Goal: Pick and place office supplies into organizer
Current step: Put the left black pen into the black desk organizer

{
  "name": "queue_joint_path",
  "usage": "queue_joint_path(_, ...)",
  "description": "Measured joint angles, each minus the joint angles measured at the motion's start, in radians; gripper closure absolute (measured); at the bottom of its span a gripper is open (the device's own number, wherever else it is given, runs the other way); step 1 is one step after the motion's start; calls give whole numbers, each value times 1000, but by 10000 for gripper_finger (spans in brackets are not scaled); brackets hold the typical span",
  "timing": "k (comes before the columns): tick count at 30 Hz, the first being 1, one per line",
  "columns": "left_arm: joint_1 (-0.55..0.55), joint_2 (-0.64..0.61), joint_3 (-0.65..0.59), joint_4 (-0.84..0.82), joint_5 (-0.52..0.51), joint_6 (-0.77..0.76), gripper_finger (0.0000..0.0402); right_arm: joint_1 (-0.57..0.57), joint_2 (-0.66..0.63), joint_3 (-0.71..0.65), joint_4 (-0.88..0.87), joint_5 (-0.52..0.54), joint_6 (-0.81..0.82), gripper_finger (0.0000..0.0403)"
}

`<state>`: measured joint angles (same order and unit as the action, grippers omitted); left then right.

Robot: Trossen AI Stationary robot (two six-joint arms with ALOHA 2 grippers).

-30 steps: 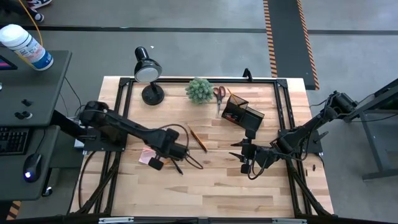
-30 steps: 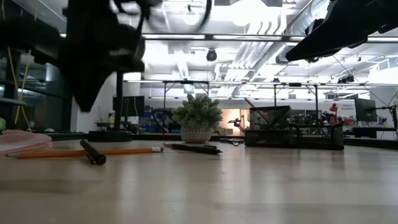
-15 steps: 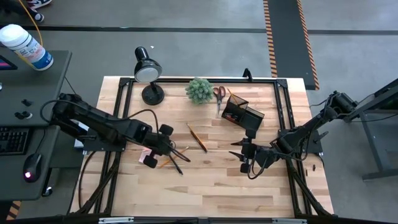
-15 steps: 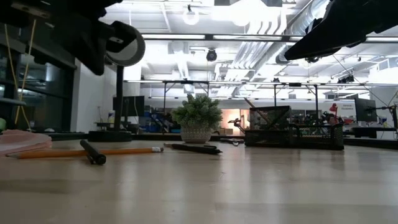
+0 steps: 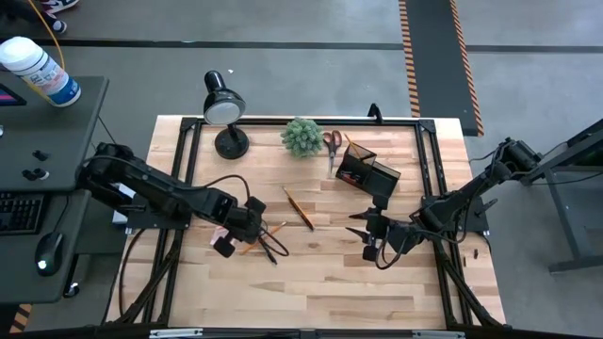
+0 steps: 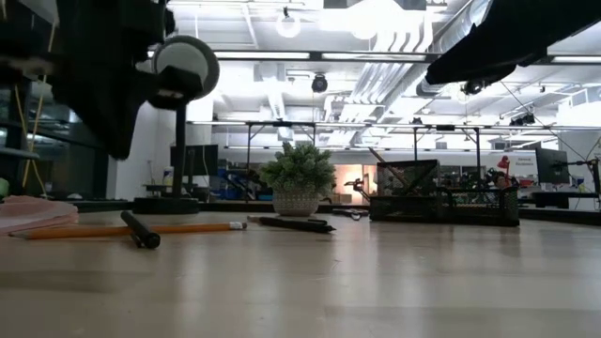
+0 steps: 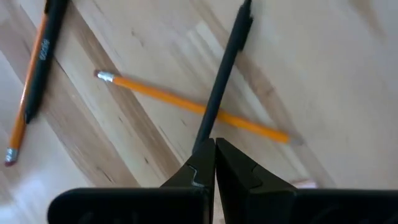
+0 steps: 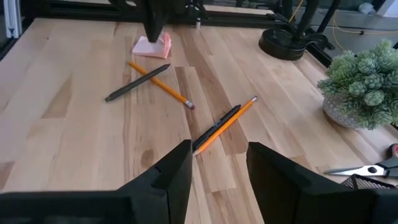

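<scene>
Plant [image 5: 301,137] & lamp [image 5: 224,118] crowd table's far edge by organizer [image 5: 367,171]; near half open.

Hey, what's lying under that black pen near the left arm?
An orange pencil lies crossed under the black pen. The left end effector, shut above the pen's near end, hides whatever table lies beneath it.

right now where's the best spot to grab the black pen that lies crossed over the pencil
Grip the black pen on its bare shaft away from where it crosses the orange pencil, coming straight down with fingers across its width. It lies flat and thin, so the left gripper, now shut, should open first.
</scene>
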<state>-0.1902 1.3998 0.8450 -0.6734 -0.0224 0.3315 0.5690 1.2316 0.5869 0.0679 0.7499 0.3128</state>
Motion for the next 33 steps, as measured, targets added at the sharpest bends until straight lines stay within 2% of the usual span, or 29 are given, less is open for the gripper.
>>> queue_joint_path(11, 0, 2, -24, 52, -12, 12, 394, 0, 0, 0, -3, 6, -6, 258)
queue_joint_path(17, 0, 15, -24, 95, -12, -15, 335, 0, 0, 0, -3, 8, -10, 258)
queue_joint_path(24, 0, 28, -25, 94, -32, 32, 260, 0, 0, 0, -2, 8, -18, 258)
queue_joint_path(28, 0, 49, -26, 89, -45, 54, 243, 0, 0, 0, -2, 8, -19, 258)
queue_joint_path(33, 0, 87, -25, 98, -49, 57, 244, 0, 0, -1, 2, 7, -24, 258)
